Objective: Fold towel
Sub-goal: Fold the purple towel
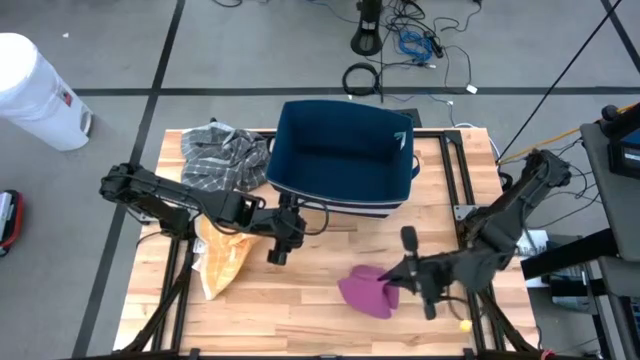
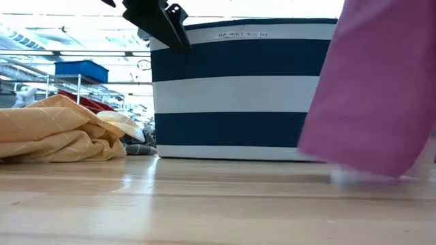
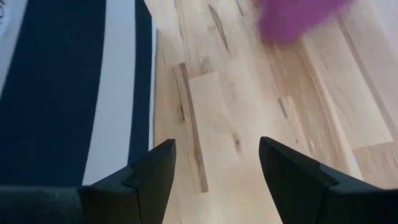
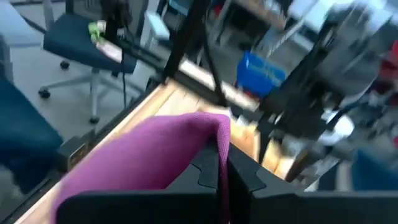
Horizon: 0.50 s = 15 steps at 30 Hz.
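**Purple towel lifted by one edge; left arm empty**

The right gripper (image 1: 400, 272) was clamped on the purple towel (image 1: 367, 291), fingers pressed together on a pinch of cloth, as the right wrist view showed. The towel hung bunched near the front of the wooden table (image 1: 300, 310), right of centre; in the low view it draped down to about the tabletop.

The left gripper (image 1: 277, 250) hovered over bare wood just in front of the striped basket (image 1: 345, 160), fingers apart, nothing between them. The towel was some way ahead of it.

Also on the table: a yellow cloth (image 1: 222, 258) under the left arm, a grey plaid cloth (image 1: 222, 155) by the basket's left side.

Risks, as judged:
- The towel was crumpled, not flat. A fold started from a single pinch would likely come out lopsided.
- The grip looked small; a quick drag could pull the cloth free.
- The left gripper sat close to the basket wall and the yellow cloth; a careless reach could snag either.
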Tool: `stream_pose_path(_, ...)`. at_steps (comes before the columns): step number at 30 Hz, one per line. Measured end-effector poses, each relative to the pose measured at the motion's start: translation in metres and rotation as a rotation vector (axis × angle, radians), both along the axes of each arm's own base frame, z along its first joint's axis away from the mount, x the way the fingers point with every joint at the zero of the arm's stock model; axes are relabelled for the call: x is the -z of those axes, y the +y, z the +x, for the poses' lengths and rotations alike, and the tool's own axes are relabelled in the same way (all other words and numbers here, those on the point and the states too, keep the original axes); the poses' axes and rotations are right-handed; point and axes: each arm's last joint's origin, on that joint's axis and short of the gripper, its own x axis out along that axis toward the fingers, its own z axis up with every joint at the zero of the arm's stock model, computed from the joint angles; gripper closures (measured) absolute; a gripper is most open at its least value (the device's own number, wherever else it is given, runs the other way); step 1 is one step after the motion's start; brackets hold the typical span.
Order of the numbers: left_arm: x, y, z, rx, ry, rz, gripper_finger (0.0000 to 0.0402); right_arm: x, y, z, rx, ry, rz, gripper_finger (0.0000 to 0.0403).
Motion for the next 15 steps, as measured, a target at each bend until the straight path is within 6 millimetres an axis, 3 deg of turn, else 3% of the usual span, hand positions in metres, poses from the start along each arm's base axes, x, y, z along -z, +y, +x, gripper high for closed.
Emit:
stream_pose_path(4,0.000,0.001,0.001,-0.005,-0.005,-0.001,0.0163,-0.015,-0.016,-0.006,-0.002,-0.065,-0.011,0.0403)
stream_pose_path(8,0.000,0.001,0.001,-0.003,-0.005,0.000,0.0163,-0.010,-0.042,0.002,-0.022,0.057,0.080,0.0403)
stream_pose_path(10,0.000,0.001,0.001,-0.002,-0.004,0.001,0.0163,0.003,-0.052,0.015,-0.022,0.155,0.132,0.0403)
stream_pose_path(15,0.000,0.001,0.001,-0.003,-0.005,0.001,0.0163,0.059,-0.066,0.052,-0.006,0.332,0.120,0.0403)
